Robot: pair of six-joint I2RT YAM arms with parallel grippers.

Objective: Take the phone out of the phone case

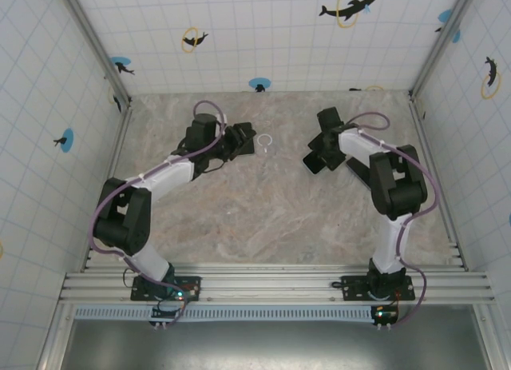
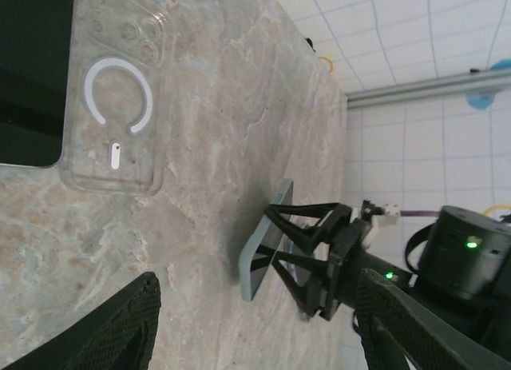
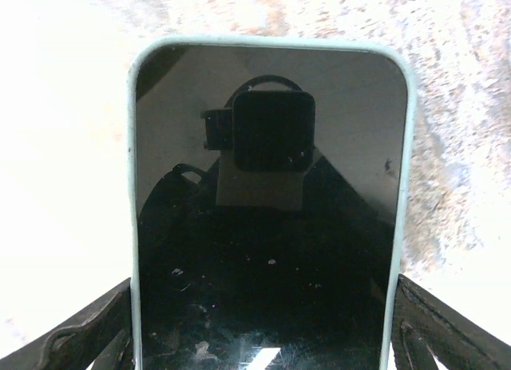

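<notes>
From above, the left claw (image 1: 239,140) hovers over the desk (image 1: 263,218) with the clear phone case (image 1: 265,141) lying flat just beyond its tips. The right claw (image 1: 319,157) sits well apart from the case, with a dark slab in its grasp. The left wrist camera adds detail. That claw's two black fingers (image 2: 120,330) are spread wide with nothing between them. The case ahead of it carries a white broken ring with a short white bar under it, plus camera cut-outs at one end. Across the desk, the right claw clamps the phone (image 2: 259,254) by its edges, standing on its side. The right wrist camera shows the phone's pale green rim and its dark glass, which mirrors the camera. A finger (image 3: 80,342) presses against each side.
</notes>
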